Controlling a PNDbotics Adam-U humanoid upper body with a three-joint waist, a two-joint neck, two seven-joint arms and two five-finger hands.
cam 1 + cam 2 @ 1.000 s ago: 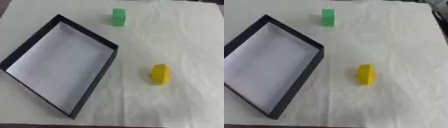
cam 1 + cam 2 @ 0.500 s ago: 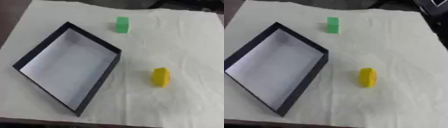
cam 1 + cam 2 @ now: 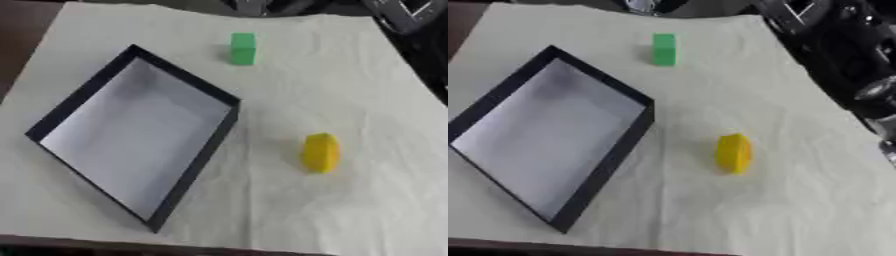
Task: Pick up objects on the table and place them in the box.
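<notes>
An open black box [image 3: 222,131] with a white floor lies askew on the left half of the cloth-covered table, and nothing is in it. A small green block [image 3: 242,48] stands at the far middle, to the right of the box's far corner. A yellow rounded block [image 3: 320,152] lies to the right of the box, apart from it. Black and silver parts of my right arm and hand [image 3: 859,75] show at the right edge in the right eye view, off the cloth and away from both blocks. My left hand is out of view.
A pale wrinkled cloth [image 3: 367,210] covers the table, whose dark edge [image 3: 17,50] shows at the left and along the bottom. Dark equipment [image 3: 407,12] sits beyond the far right corner.
The whole picture has shifted as the camera moved; box and blocks keep their places relative to each other. Black arm parts now show at the right edge.
</notes>
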